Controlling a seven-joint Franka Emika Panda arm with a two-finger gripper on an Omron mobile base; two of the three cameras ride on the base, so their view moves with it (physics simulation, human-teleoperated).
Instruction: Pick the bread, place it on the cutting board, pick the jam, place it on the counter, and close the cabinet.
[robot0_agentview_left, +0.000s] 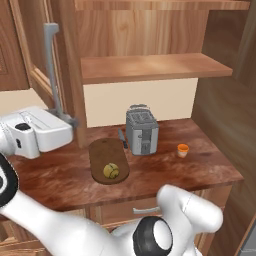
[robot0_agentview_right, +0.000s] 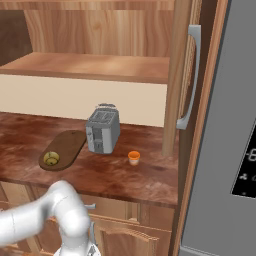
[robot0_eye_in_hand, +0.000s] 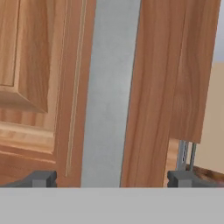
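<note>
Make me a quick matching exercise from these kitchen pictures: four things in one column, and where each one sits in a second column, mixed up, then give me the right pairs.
Things:
1. bread
2. jam
3. toaster
4. gripper

Places:
A. standing on the counter just right of the cutting board
B. up at the cabinet door's grey bar handle
C. lying on the cutting board's near end
D. alone on the counter, right of the toaster

Pairs: 1-C, 2-D, 3-A, 4-B
</note>
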